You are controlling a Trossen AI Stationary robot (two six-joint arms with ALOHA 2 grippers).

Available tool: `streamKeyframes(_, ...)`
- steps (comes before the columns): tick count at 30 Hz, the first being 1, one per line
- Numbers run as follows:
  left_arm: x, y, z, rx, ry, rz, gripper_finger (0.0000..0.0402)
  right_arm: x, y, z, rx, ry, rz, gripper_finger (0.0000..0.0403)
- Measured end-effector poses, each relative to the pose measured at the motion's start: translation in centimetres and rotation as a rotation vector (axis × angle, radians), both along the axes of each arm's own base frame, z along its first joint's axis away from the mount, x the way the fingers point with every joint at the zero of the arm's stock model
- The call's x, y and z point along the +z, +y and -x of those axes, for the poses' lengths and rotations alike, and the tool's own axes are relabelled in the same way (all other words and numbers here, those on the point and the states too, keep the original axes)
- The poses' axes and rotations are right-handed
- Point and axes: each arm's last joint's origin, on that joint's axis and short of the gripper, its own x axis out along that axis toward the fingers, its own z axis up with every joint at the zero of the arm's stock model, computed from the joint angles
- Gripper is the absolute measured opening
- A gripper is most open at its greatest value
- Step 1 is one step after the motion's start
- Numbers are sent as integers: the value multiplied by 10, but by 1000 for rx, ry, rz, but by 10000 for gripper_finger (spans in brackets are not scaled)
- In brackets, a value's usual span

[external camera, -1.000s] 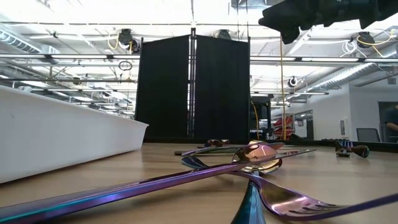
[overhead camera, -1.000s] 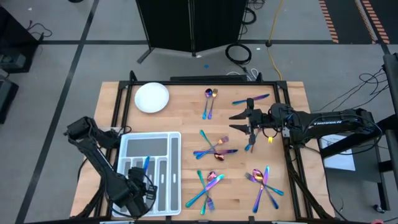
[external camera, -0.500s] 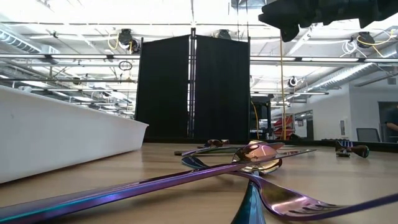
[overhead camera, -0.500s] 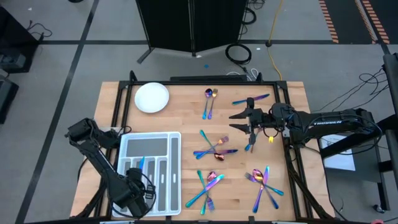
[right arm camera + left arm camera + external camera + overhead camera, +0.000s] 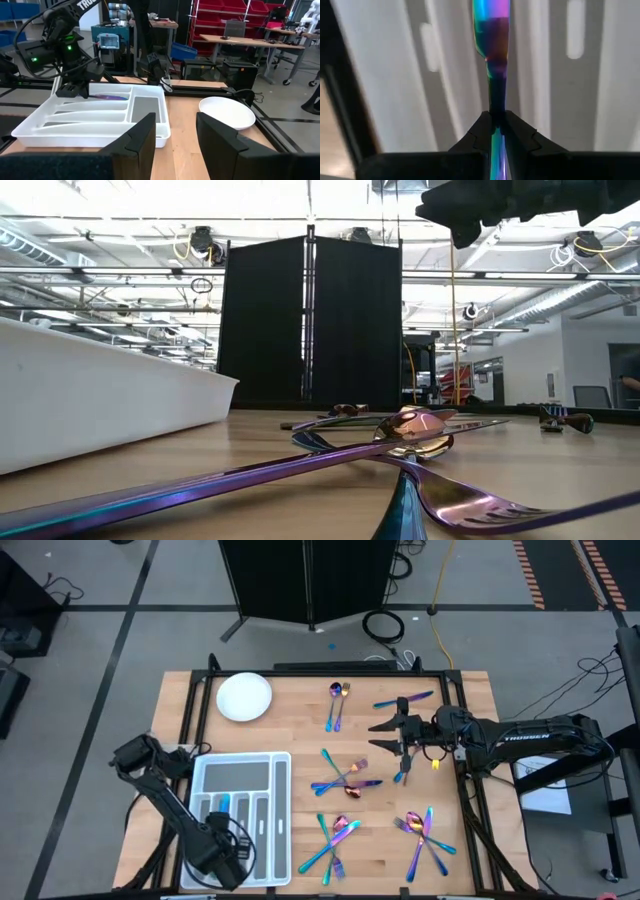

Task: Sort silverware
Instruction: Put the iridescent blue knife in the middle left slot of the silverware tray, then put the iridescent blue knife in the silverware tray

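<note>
Left arm holding a rainbow piece over the tray, right arm waiting mid-table.

White lettering runs along the right arm's forearm, reading "TROSSEN" from above. The left gripper (image 5: 492, 131) is pinched tight on a piece of the silverware (image 5: 491, 35), held over the tray (image 5: 282, 790); since a second ago that arm has drifted slightly nearer the tray's front edge. The right gripper (image 5: 385, 735) hovers with fingers (image 5: 142, 137) parted, holding nothing, unchanged. Other silverware lies scattered in crossed clusters on the table (image 5: 300, 730), a white plate (image 5: 244, 697) at the far left corner.
</note>
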Motion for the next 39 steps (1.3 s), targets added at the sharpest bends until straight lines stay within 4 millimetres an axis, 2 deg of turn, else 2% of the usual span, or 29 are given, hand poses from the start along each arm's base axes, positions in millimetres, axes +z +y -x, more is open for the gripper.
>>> streamKeyframes(5, -7, 4, -3, 10, 4, 17, 35, 0, 0, 0, 0, -2, 0, 130)
streamKeyframes(12, -16, 5, -3, -1, -12, 48, 72, 0, 0, 0, 0, -1, 0, 130)
streamKeyframes(20, -16, 6, 0, 8, 63, 78, 112, 0, 0, 0, 0, 0, 0, 130)
streamKeyframes(23, -14, 7, 1, -42, 78, 104, 129, 0, 0, 0, 0, -4, 0, 130)
streamKeyframes(30, 8, 18, -2, -101, 32, 156, 154, 2, 0, 0, 0, -23, 1, 130)
streamKeyframes(35, 34, 31, -8, -234, -101, 181, 156, 2, 0, 0, 0, -23, -6, 130)
streamKeyframes(39, 47, 43, -14, -344, -209, 153, 156, 1, 0, 0, -2, -10, -39, 130)
